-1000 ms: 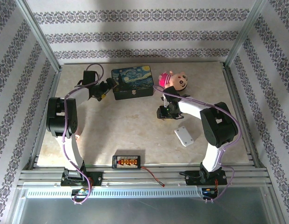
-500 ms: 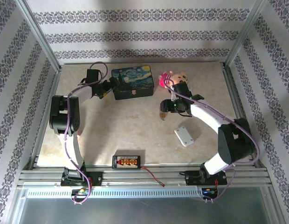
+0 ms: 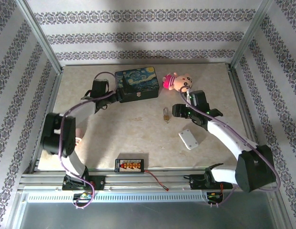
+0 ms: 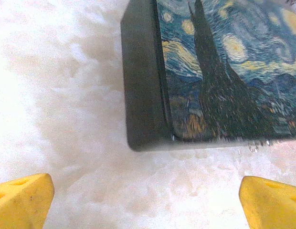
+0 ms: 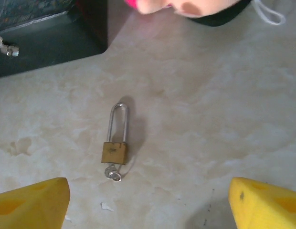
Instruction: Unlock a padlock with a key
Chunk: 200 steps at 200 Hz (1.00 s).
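The brass padlock (image 3: 165, 114) lies flat on the marble table, left of my right gripper (image 3: 176, 111). In the right wrist view the padlock (image 5: 114, 152) points its silvery shackle away from me. The small key (image 5: 112, 172) sticks out of the bottom of its body. My right gripper (image 5: 148, 210) is open and empty, its yellow fingertips (image 5: 31, 202) wide apart on the near side of the lock. My left gripper (image 3: 120, 94) is at the left front corner of the painted tin. In its wrist view the left gripper (image 4: 147, 205) is open over bare table.
The Starry Night tin box (image 3: 135, 82) stands at the back, and its corner (image 4: 143, 95) is close ahead of the left fingers. A pink plush doll (image 3: 179, 82) lies right of it. A white plastic block (image 3: 188, 139), a black connector board (image 3: 131, 165) and a red-black wire (image 3: 157, 180) lie nearer.
My right gripper has drawn back to the right off the padlock, leaving it with the key on the table. The left gripper has risen a little at the tin's corner.
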Each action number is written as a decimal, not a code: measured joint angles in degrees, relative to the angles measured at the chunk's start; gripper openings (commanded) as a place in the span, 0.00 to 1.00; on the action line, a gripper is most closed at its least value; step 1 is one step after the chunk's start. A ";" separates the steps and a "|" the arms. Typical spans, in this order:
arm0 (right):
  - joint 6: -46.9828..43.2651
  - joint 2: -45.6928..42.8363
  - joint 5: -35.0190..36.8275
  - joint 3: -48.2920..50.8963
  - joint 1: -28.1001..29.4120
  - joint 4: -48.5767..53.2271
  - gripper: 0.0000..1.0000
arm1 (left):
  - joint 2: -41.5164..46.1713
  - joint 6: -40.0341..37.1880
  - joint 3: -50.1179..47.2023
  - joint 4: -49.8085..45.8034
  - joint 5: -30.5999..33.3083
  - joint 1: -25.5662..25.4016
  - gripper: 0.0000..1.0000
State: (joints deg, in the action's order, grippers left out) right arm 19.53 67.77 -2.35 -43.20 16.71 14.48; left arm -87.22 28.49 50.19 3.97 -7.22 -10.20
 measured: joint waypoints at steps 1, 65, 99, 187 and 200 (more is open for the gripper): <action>0.04 -0.20 0.11 0.15 -0.04 -0.11 0.89 | 0.44 -0.11 -0.37 0.15 0.13 0.00 0.99; -2.25 -14.40 9.35 12.28 -3.02 -9.20 0.98 | 29.05 -12.09 -25.57 11.93 13.88 -0.22 0.99; -7.76 -17.42 12.61 19.69 -3.02 -18.12 0.98 | 33.20 -20.26 -33.92 22.23 19.37 -0.22 0.99; -18.93 -7.13 14.16 26.91 -7.91 -43.15 0.98 | 9.90 -30.45 -35.43 43.85 22.34 1.73 0.99; -19.65 -3.76 13.14 27.23 -8.39 -47.23 0.98 | 6.10 -30.93 -33.48 45.57 22.14 2.23 0.99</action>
State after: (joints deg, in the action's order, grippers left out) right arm -0.12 64.01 10.79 -15.97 8.32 -32.75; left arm -81.12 -2.44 16.71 49.54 14.92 -7.97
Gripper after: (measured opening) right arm 0.981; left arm 0.992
